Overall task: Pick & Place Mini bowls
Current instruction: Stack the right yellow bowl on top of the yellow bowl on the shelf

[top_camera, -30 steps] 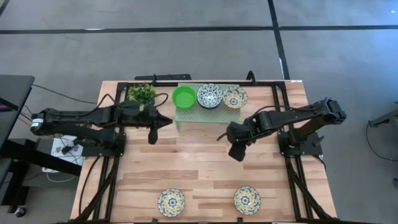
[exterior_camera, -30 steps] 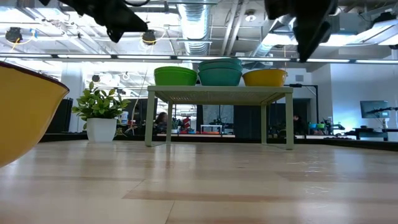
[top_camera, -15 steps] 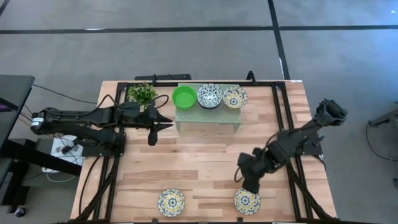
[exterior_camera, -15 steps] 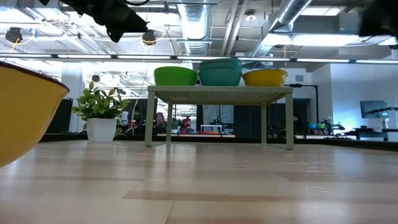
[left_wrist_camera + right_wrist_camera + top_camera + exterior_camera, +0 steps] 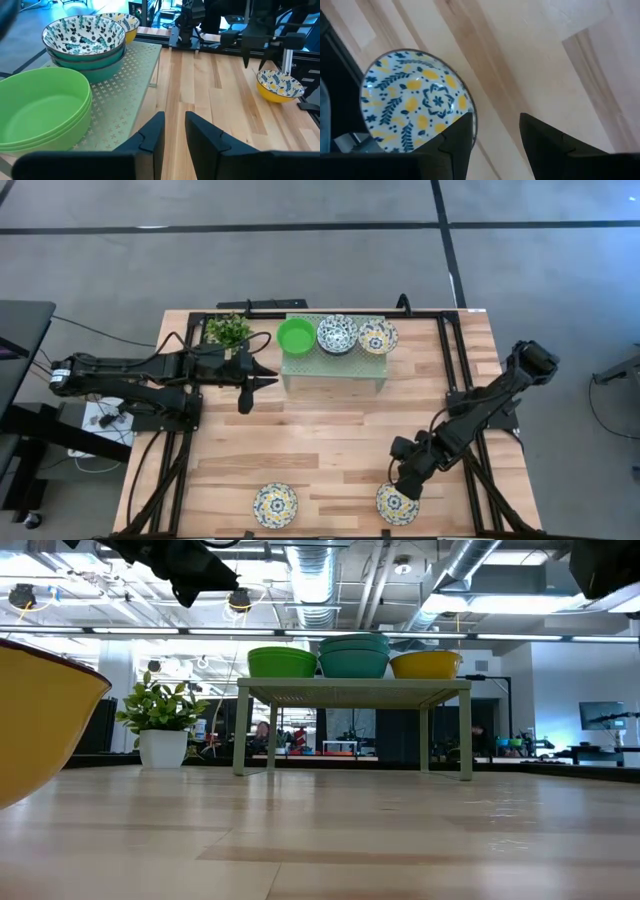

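Two yellow-and-blue mini bowls stand on the table near its near edge: one on the right [image 5: 397,503] [image 5: 412,100] and one on the left [image 5: 274,504] [image 5: 40,710]. On the pale green rack [image 5: 333,360] stand a stack of green bowls [image 5: 296,336] [image 5: 40,107], a stack of white-and-blue bowls [image 5: 337,334] [image 5: 84,35] and a yellow-and-blue bowl [image 5: 378,337]. My right gripper [image 5: 408,485] [image 5: 495,135] is open, pointing down just above the far rim of the near-right bowl. My left gripper [image 5: 262,381] [image 5: 174,132] is open and hovers left of the rack.
A small potted plant [image 5: 228,330] [image 5: 160,730] stands at the far left beside the rack. Black frame rails [image 5: 455,370] run along the table's sides. Bare wood [image 5: 320,440] lies between the rack and the two near bowls.
My right gripper has swung from beside the rack's right end toward the table's near edge and down, ending over the near-right yellow-and-blue bowl. The bowls have stayed in place.
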